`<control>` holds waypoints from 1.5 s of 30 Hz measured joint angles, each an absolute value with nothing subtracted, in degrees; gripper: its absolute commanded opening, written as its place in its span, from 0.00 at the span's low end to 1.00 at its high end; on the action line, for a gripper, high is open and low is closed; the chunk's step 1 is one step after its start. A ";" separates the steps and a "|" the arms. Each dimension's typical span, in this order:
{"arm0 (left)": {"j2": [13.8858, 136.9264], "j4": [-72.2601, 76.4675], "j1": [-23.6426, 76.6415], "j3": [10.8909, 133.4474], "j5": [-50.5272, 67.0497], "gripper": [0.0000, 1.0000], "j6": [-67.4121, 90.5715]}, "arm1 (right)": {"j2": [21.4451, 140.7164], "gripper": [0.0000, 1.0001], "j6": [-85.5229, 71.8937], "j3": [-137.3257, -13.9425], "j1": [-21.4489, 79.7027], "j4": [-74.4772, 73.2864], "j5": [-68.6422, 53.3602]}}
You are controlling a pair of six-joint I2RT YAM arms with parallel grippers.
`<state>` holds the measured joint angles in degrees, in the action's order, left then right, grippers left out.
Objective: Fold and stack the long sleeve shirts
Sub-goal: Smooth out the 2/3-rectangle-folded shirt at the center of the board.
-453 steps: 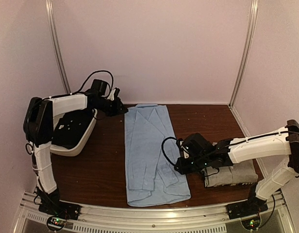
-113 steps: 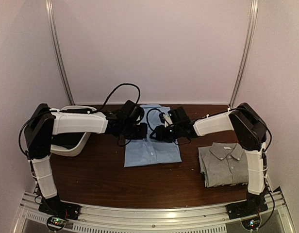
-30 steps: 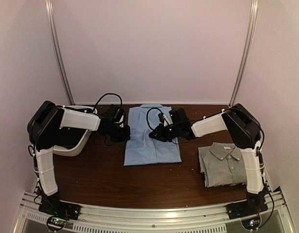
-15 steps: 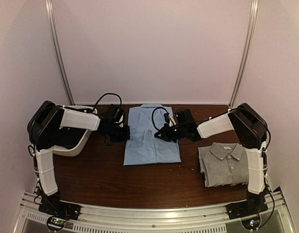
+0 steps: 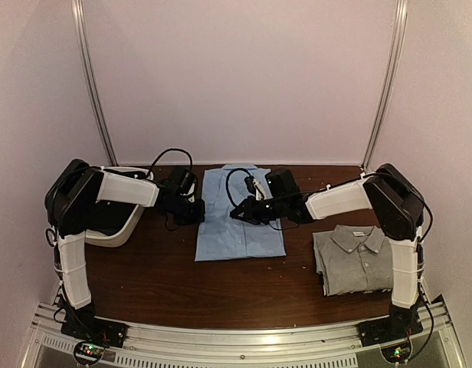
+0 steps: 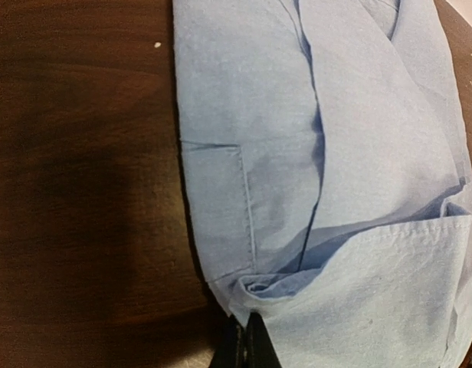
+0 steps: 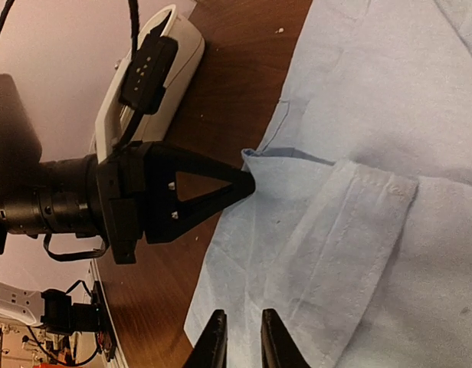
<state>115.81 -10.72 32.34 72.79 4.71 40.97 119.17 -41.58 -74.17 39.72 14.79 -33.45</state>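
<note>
Left fingers (image 7: 246, 183) stay clenched on the blue shirt (image 5: 240, 226)'s left edge. I see the right fingers (image 7: 215, 339), parted, slid left over it; the grey shirt (image 5: 358, 261) lies folded at the right.

Matt cloth shirt (image 5: 240, 226), glossy dark wood table (image 5: 159, 276).

The button-front shirt (image 5: 240, 234) lies folded at the middle of the table (image 5: 144, 284), toward the far edge, collar farthest back. The short-placket shirt (image 5: 357, 261) lies folded near the right edge, well apart and closer to the front. A tray (image 5: 122, 230) sits against the left edge, with something in it that cannot be made out. The left gripper (image 5: 201, 216) touches the button-front shirt's left edge. The right gripper (image 5: 235, 215) is over its middle.
</note>
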 measured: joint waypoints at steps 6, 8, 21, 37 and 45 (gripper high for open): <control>115.96 -10.79 32.29 72.99 4.73 0.00 40.80 | 120.16 0.19 -40.49 -76.18 42.33 14.02 -34.92; 116.16 -10.79 32.29 73.30 4.73 0.00 40.75 | 121.36 0.18 -39.99 -77.95 42.30 12.80 -34.83; 116.53 -10.74 32.29 73.84 4.97 0.01 40.53 | 127.72 0.17 -39.48 -81.87 37.30 6.55 -29.47; 115.63 -13.28 31.05 74.81 2.31 0.25 38.09 | 124.20 0.27 -36.62 -81.69 33.78 4.34 -28.34; 110.37 -14.79 31.24 74.81 2.37 0.26 36.84 | 121.91 0.29 -35.20 -78.74 31.83 5.02 -30.06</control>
<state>110.37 -14.79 31.24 74.81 2.37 36.84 121.91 -35.20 -78.74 31.83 5.02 -30.06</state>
